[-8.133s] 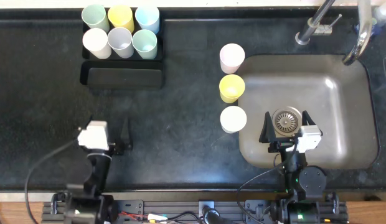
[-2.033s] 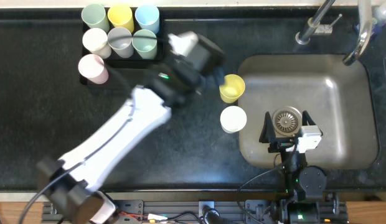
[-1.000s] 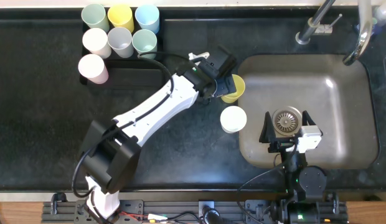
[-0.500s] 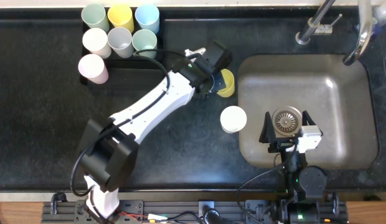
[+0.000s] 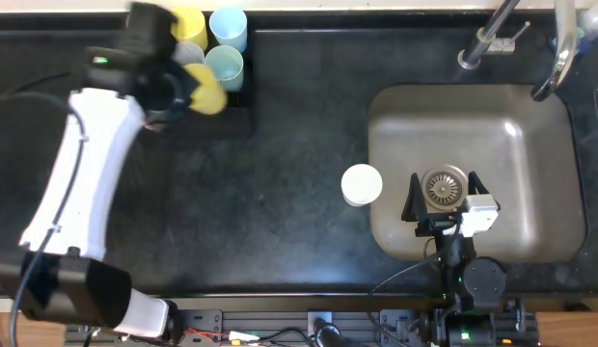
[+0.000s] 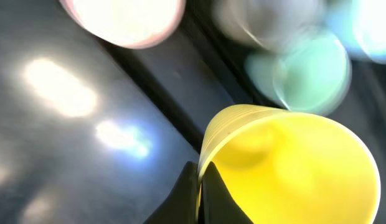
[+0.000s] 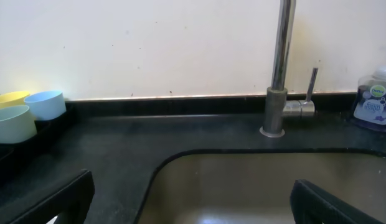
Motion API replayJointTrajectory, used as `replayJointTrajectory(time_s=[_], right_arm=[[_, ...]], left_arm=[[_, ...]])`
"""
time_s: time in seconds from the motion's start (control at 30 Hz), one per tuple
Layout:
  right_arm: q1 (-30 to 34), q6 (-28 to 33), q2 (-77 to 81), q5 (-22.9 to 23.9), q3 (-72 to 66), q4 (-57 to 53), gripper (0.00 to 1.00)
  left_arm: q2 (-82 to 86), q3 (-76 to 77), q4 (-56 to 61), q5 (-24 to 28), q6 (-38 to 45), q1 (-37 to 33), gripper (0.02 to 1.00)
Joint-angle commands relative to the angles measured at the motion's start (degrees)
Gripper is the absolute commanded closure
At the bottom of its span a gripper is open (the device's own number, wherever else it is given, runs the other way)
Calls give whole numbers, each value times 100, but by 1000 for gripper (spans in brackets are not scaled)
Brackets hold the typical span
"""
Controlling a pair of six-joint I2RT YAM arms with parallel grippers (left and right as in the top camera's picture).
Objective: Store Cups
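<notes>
My left gripper point(image 5: 188, 92) is shut on the rim of a yellow cup point(image 5: 208, 93), held over the front row of the black cup tray point(image 5: 239, 121) at the back left. In the left wrist view the yellow cup point(image 6: 292, 168) is pinched by my gripper point(image 6: 201, 186), with a pink cup point(image 6: 124, 18) and a green cup point(image 6: 305, 71) beneath. The tray also holds a yellow cup point(image 5: 189, 23), a blue cup point(image 5: 228, 26) and a green cup point(image 5: 224, 66). A white cup point(image 5: 362, 184) stands by the sink. My right gripper point(image 5: 444, 200) is open over the sink.
The steel sink point(image 5: 530, 125) fills the right side, with a faucet point(image 7: 280, 68) behind it and a soap bottle point(image 7: 373, 99) at the far right. The left arm's white link point(image 5: 72, 183) runs down the left side of the dark counter point(image 5: 280, 193).
The left arm has swung from beside the sink to the tray at the back left, carrying the yellow cup. The right arm has not moved.
</notes>
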State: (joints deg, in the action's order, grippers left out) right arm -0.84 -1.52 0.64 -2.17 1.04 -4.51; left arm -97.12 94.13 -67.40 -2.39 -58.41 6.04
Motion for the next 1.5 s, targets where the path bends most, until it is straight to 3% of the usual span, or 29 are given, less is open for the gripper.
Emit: replayJointTrajectory(time_s=[0.03, 0.4, 0.7, 1.0, 1.2, 1.23, 1.3, 1.33, 1.4, 1.5], right_arm=[[-26, -17, -44, -33, -79, 28, 5], [-26, -17, -44, -33, -79, 28, 3], [-26, -17, -44, -33, -79, 28, 3], [-26, -17, -44, -33, -79, 28, 3], [-26, -17, -44, -33, -79, 28, 3], [-26, -17, -44, -33, -79, 28, 3], [-26, -17, -44, -33, -79, 28, 3], [-26, -17, -44, -33, -79, 28, 3], [-26, -17, -44, -33, -79, 28, 3], [-26, -17, -44, -33, -76, 28, 3]], left_arm=[[-197, 2, -186, 146, -37, -507, 980], [-763, 2, 72, 63, -42, -654, 972], [-1049, 2, 302, -389, -42, -629, 910], [-1486, 2, 588, -393, -42, -431, 910], [-1543, 2, 691, -411, -37, -376, 851], [-1543, 2, 688, -411, -37, -376, 794], [-1543, 2, 688, -411, -37, -376, 507], [-1543, 2, 686, -411, -37, -376, 424], [-1541, 2, 684, -411, -35, -376, 371], [-1541, 2, 658, -411, -35, -376, 132]])
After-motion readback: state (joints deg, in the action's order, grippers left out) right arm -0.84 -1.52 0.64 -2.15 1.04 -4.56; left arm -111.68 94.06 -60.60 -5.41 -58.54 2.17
